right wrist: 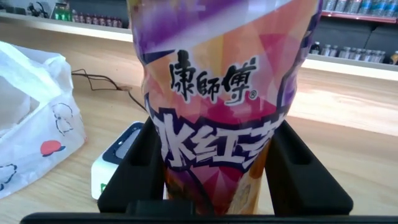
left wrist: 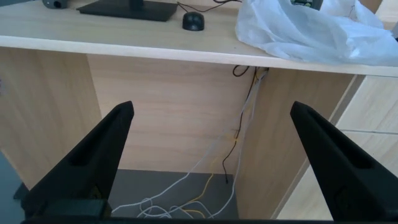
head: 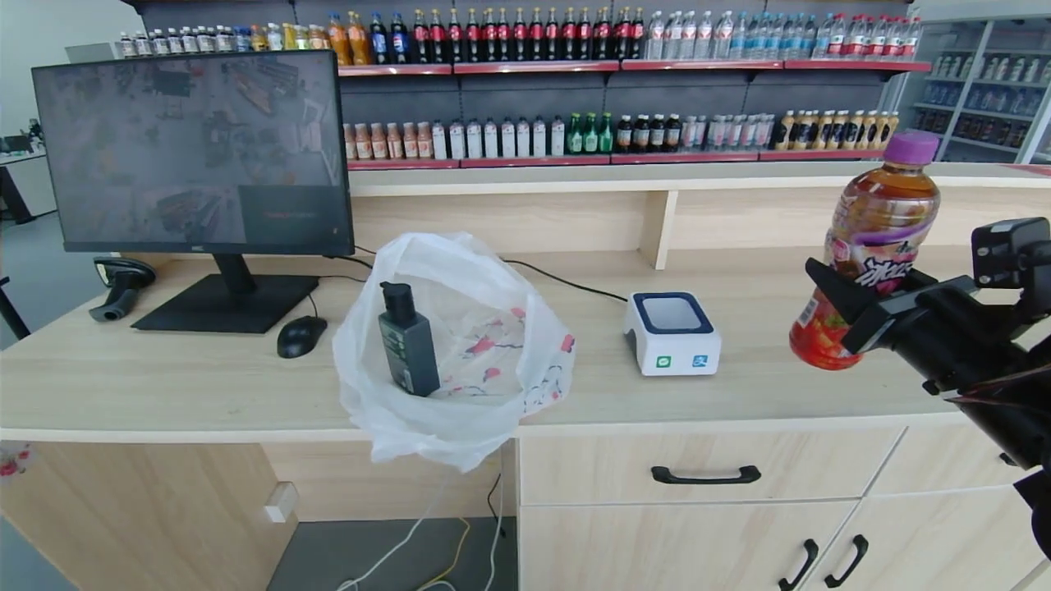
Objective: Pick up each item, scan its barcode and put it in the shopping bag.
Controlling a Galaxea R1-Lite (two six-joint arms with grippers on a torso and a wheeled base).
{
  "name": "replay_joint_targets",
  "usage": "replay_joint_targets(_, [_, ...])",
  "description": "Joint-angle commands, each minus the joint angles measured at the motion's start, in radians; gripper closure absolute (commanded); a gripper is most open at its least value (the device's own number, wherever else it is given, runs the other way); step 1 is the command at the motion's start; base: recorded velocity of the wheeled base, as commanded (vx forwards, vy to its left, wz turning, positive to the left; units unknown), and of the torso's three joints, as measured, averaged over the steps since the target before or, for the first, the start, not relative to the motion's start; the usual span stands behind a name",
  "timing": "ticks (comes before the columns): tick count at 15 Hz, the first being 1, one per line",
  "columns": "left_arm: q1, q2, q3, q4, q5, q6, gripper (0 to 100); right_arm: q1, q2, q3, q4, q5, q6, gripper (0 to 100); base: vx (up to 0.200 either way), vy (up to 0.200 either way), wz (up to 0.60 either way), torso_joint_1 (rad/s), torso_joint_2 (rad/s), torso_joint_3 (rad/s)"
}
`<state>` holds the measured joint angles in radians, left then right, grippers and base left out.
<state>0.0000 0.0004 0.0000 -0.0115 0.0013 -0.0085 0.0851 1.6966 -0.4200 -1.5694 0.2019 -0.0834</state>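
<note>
Bright, even overhead light. Soft shadows sit beneath the scanner (head: 672,332) and the mouse (head: 300,336); the monitor (head: 197,156) shows a dim picture. The counter (head: 739,386) edge bows near the borders.

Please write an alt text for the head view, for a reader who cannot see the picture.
The right gripper holds a purple-capped drink bottle in the air at the right. On the wooden counter stand a white scanner and, left of it, an open shopping bag with a dark bottle inside. A monitor stands further left.
</note>
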Motion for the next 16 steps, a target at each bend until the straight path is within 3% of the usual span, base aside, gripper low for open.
replay_joint_targets(1, [0.000, 0.000, 0.000, -0.001, 0.000, -0.001, 0, 0.001, -0.009, 0.010, -0.001, 0.001, -0.001, 100, 0.000, 0.200, 0.00, 0.002, 0.00, -0.002])
replay_joint_targets(9, [0.000, 0.000, 0.000, -0.002, 0.000, 0.002, 0, 0.005, -0.028, 0.020, -0.001, 0.024, -0.009, 100, 0.000, 0.025, 0.00, 0.000, 0.00, 0.000])
replay_joint_targets(11, [0.000, 0.000, 0.000, -0.002, 0.000, 0.001, 0, -0.001, -0.014, -0.020, -0.001, 0.180, -0.016, 100, 0.000, 0.000, 0.00, 0.000, 0.00, 0.000])
replay_joint_targets(16, [-0.002, 0.000, 0.000, -0.002, 0.000, 0.001, 0, 0.045, 0.097, -0.178, -0.001, 0.238, -0.268, 100, 0.000, 0.000, 0.00, 0.000, 0.00, 0.000])
